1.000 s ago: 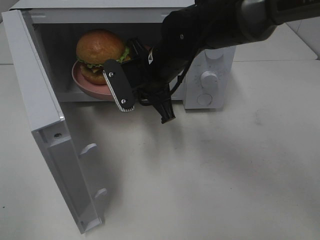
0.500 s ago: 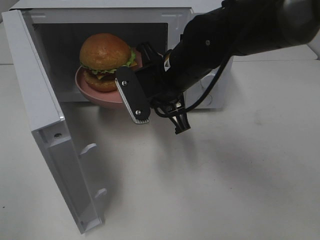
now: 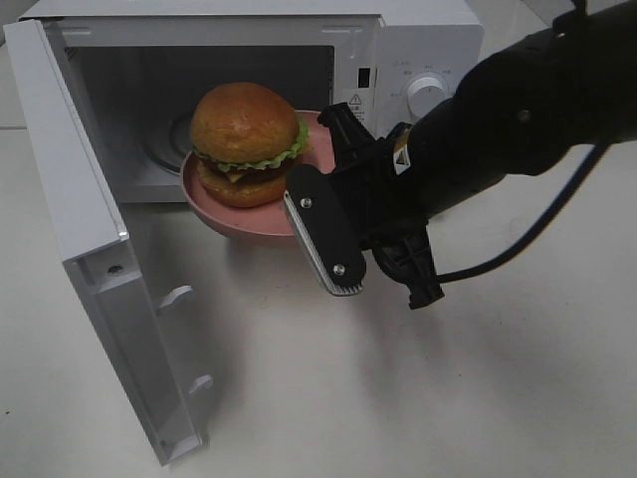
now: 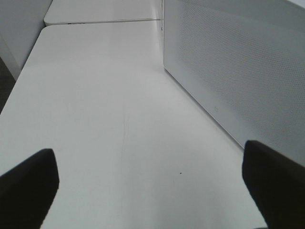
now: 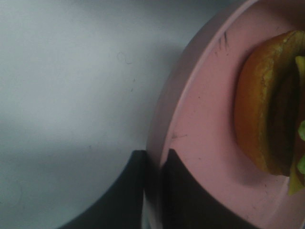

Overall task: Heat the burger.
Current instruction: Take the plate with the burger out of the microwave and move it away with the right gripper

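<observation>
The burger (image 3: 246,142), with a golden-brown bun, green lettuce and a dark patty, sits on a round pink plate (image 3: 234,221). The plate is held in the air at the mouth of the open microwave (image 3: 418,40), mostly outside the cavity. My right gripper (image 3: 311,184) is shut on the plate's right rim. In the right wrist view its dark fingers (image 5: 181,191) pinch the plate's rim (image 5: 200,124) beside the burger (image 5: 267,119). My left gripper (image 4: 152,191) is open and empty over the white table. It does not show in the exterior view.
The microwave's door (image 3: 80,229) swings out to the front left. Its knob (image 3: 428,97) is in view just above my right arm. In the left wrist view a white perforated wall (image 4: 238,71) stands beside the left gripper. The white tabletop (image 3: 448,398) spreads in front.
My right gripper has drawn the plate with the burger out of the microwave's cavity, toward the front and right. The door has not moved.
</observation>
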### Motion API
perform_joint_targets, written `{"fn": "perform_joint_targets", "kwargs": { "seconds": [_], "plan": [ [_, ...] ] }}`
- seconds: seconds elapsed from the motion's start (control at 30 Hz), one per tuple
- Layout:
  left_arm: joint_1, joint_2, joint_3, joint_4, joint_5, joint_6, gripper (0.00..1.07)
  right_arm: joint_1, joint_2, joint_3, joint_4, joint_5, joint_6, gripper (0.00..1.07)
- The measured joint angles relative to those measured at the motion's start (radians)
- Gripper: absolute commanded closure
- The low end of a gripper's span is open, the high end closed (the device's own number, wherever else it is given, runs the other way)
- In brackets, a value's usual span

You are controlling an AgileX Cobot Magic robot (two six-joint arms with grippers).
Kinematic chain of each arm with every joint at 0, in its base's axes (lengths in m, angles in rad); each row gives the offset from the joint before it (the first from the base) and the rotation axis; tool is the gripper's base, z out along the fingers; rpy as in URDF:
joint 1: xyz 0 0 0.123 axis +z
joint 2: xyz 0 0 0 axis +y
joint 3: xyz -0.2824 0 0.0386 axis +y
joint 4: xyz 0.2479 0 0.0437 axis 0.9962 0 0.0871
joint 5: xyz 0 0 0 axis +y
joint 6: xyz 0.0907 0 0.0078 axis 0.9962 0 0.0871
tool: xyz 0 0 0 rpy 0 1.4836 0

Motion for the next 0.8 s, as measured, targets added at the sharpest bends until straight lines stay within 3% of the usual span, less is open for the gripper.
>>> {"fn": "perform_joint_targets", "kwargs": {
  "seconds": [0.8],
  "plan": [
    [0.0, 0.0, 0.0, 0.0, 0.0, 0.0, 0.07, 0.0, -0.342, 0.291, 0.001, 0.02, 0.002, 1.07]
  ]
}}
